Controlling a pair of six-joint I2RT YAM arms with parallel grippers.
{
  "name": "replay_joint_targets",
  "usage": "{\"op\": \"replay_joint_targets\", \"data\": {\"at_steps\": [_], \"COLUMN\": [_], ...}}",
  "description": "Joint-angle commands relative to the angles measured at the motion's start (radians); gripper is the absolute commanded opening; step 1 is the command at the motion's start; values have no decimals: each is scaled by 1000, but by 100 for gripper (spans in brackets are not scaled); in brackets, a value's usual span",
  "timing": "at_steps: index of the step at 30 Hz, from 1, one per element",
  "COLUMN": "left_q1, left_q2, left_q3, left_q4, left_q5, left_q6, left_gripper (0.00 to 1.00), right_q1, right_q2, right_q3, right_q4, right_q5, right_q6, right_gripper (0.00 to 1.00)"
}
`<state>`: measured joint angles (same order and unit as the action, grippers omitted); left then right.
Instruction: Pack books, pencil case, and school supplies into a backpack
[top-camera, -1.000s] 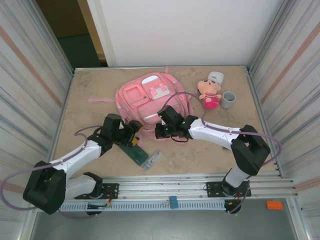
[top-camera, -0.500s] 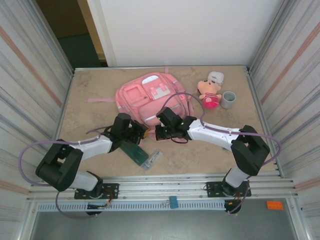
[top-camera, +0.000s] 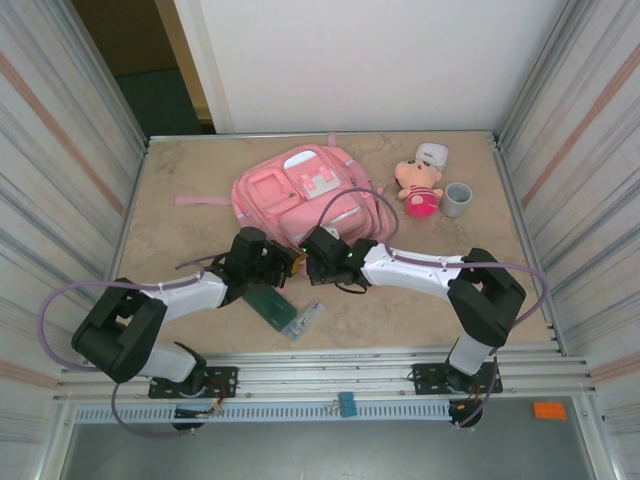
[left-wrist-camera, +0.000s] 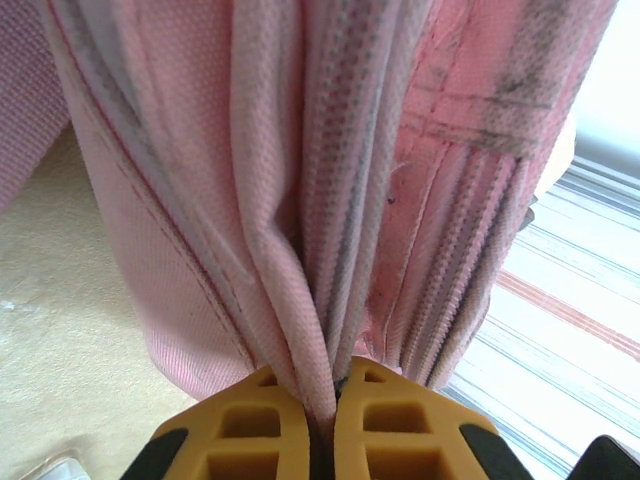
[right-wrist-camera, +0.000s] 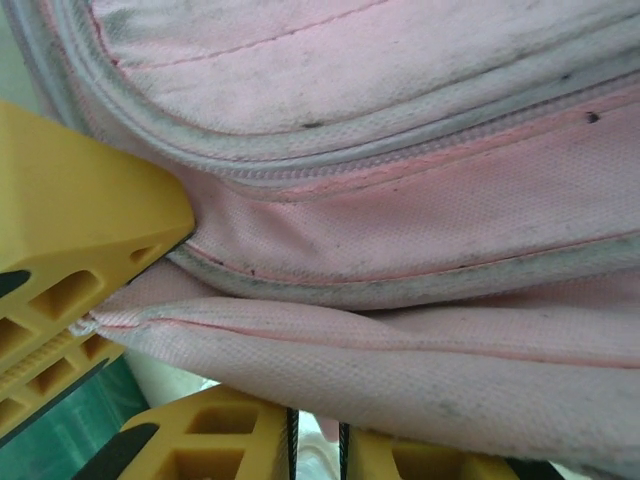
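The pink backpack (top-camera: 305, 195) lies flat on the desk (top-camera: 180, 170), its near hem pinched tight in the left claw (left-wrist-camera: 322, 395). The right claw (top-camera: 306, 268) alongside is opening, not gripping. The soft, limp cloth is likely best held at the zipper seam.

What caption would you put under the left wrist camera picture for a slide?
The left gripper pinches a fold of the pink backpack, with the pale tabletop behind.
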<state>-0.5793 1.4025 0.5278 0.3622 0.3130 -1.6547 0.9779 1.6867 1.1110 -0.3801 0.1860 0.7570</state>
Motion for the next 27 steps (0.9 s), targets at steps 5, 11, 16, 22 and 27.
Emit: {"op": "replay_joint_targets", "data": {"at_steps": [5,11,16,22,27], "left_q1": [-16,-19,-19,36,167], "left_q2": [-28,-41,-51,-85,-132], "left_q3": [35,2,7,37,103], "left_q4": [64,105,89,-113,-358], "left_q5": [18,8,-2,35,94], "left_q6": [0,-44,-38,118,349], "left_gripper": [0,0,0,0,0], "right_q1": [4,-1,2,-21,-52], "right_q2": [40,51,42,-53,-173], "right_q3": [36,32,33,-19,-95], "right_q4": [1,12,-11,-92,-129], "right_q5": [69,81,114,138,110], "right_q6": [32,35,36,12,-58], "right_gripper": [26,31,9,0,0]}}
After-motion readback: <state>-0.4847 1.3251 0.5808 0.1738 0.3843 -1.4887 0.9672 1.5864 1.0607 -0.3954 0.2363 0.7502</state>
